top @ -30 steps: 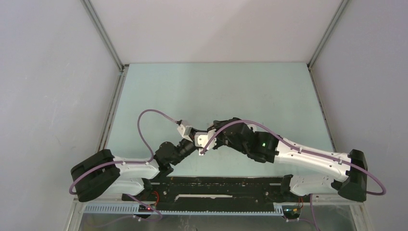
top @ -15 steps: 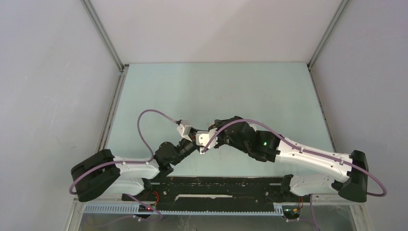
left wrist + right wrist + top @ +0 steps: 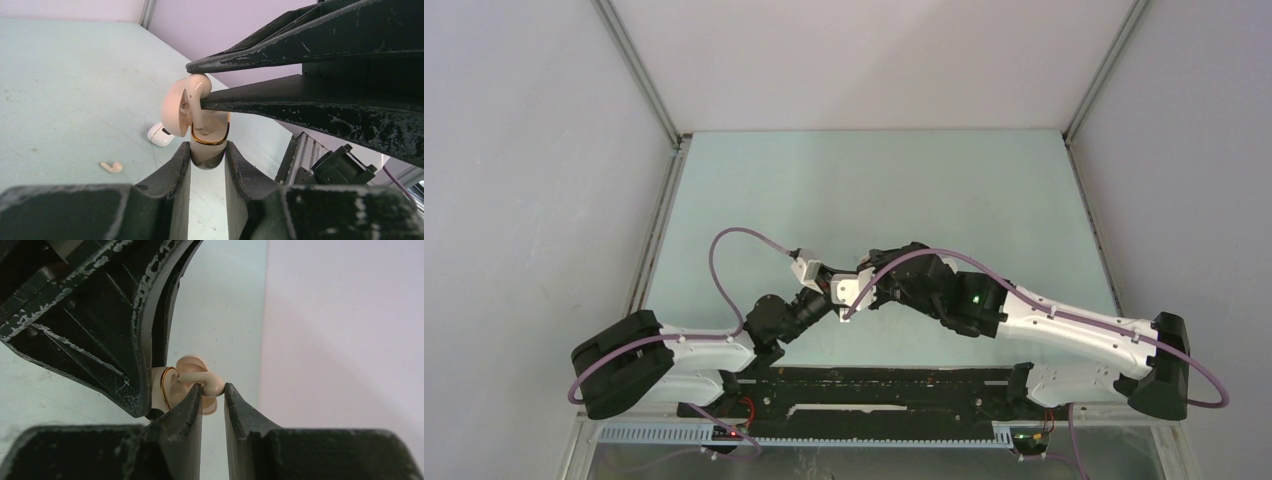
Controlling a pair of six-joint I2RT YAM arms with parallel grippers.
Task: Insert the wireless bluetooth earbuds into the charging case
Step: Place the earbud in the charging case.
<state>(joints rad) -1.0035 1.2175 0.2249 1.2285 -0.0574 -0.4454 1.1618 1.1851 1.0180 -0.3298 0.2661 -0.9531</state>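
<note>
**Bud pinched over the open case, stem lined up with the socket**

The pale green surface (image 3: 924, 180) is crossed by both arms, and they are brought together a little nearer its near edge than its centre. The left arm (image 3: 694, 350) is reached in from the near left corner, the right arm (image 3: 1064, 325) from the near right.

The left tool (image 3: 207, 147) is seen closed narrow on the tan charging case (image 3: 215, 127). The case is gripped by its lower body, with the gold-rimmed mouth turned up and the lid (image 3: 176, 107) swung open toward the far side. The right tool (image 3: 212, 387) is clamped tight on a tan earbud (image 3: 197, 112), which is pinched at its rounded head.

Here is what the move turns on: the earbud's stem is its long axis, and it is pointed away from the right tool's tips straight at the case mouth. Its end is seen at the rim or just inside; how deep cannot be told. The pushing would be expected from the right arm, the steadying from the left.

Beyond the case, toward the far edge, a white piece (image 3: 161, 134) is left on the surface; bud or case cannot be made out. Nearer the left edge a loose tan bud (image 3: 111, 166) is left lying.
</note>
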